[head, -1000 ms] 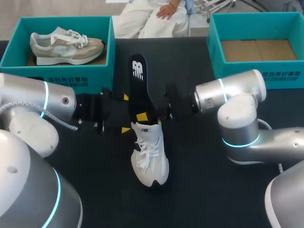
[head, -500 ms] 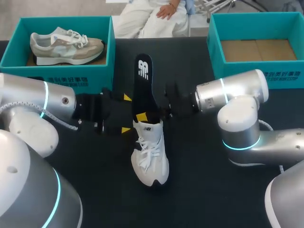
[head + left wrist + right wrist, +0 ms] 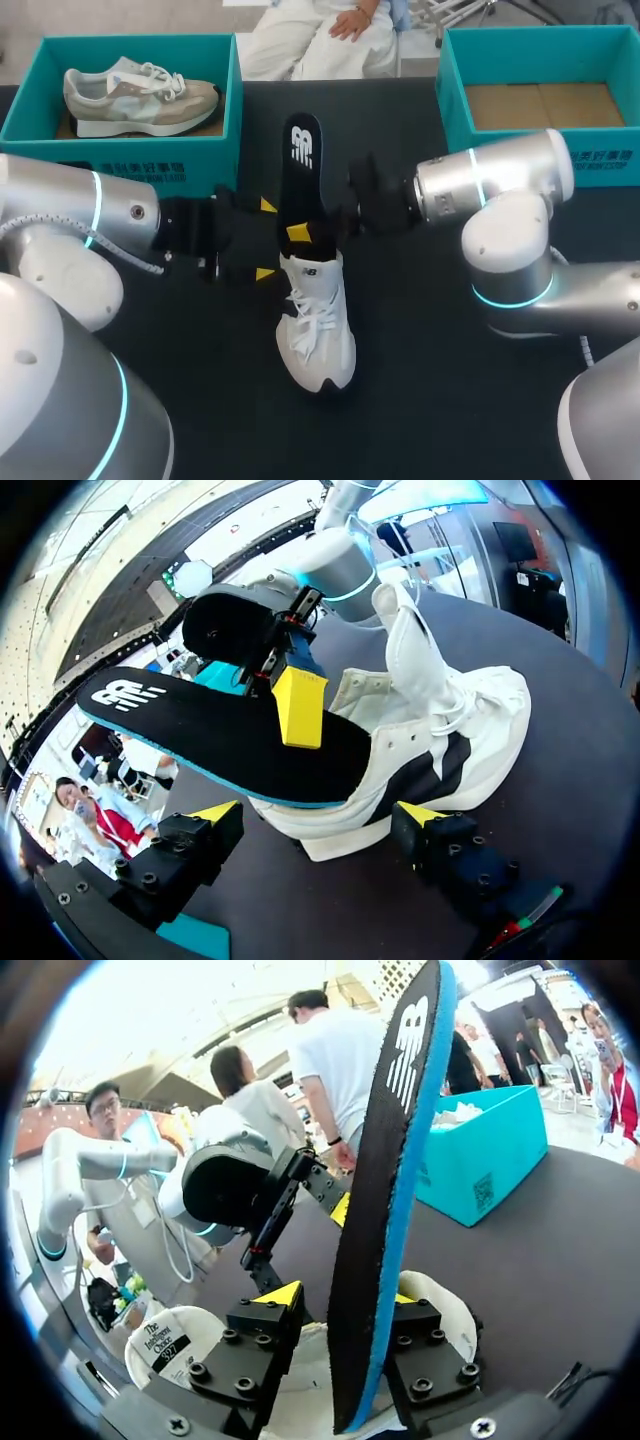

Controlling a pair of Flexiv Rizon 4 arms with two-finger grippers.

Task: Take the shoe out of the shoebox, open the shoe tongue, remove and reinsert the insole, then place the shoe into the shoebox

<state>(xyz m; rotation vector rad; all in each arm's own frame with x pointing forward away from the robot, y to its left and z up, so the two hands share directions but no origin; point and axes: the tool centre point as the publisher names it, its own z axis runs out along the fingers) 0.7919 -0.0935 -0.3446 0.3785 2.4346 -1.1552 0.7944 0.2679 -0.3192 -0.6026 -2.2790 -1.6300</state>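
A white shoe [image 3: 317,335] lies on the black table, toe toward the near edge. A black insole [image 3: 302,165] with a blue rim sticks out of its heel opening, slanting away. My right gripper [image 3: 305,235] is at the shoe's collar. In the right wrist view the insole [image 3: 385,1190] stands between the fingers of this gripper [image 3: 342,1297], with a gap on one side, so it is open. My left gripper [image 3: 266,240] stands open beside the heel. In the left wrist view the shoe [image 3: 440,740] and insole [image 3: 200,730] lie just ahead of its spread fingertips [image 3: 215,812].
A teal shoebox [image 3: 130,155] at the back left holds a beige and grey shoe [image 3: 135,95]. A second teal shoebox [image 3: 560,160] at the back right shows only its cardboard floor. Bare black table lies in front of the white shoe.
The right gripper's fingers have spread apart around the insole. The insole's far end has swung slightly right. The right wrist has risen a little. The left arm has stayed still.
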